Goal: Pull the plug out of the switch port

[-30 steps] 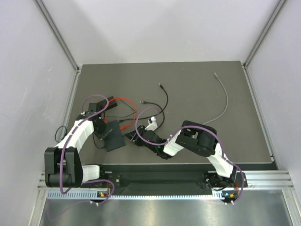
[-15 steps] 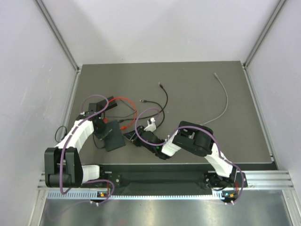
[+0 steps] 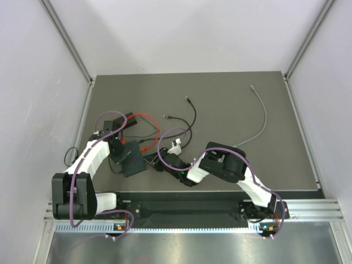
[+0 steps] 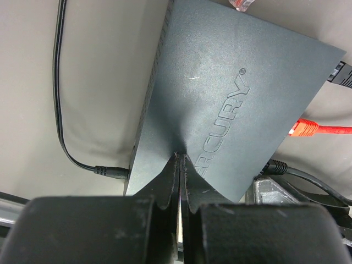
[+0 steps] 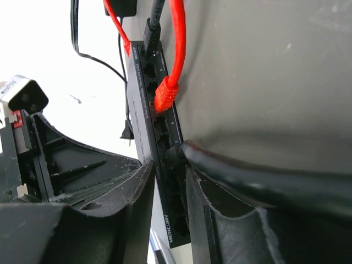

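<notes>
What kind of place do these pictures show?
Probably a robot test cell in a lab: plain white walls with aluminium framing, a grey table, and a network switch with loose cables.

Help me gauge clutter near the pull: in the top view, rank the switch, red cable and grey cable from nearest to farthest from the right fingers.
1. switch: right beside the right fingers, on their left.
2. red cable: looped just behind the switch, further back on the table.
3. grey cable: far off on the right side.
</notes>
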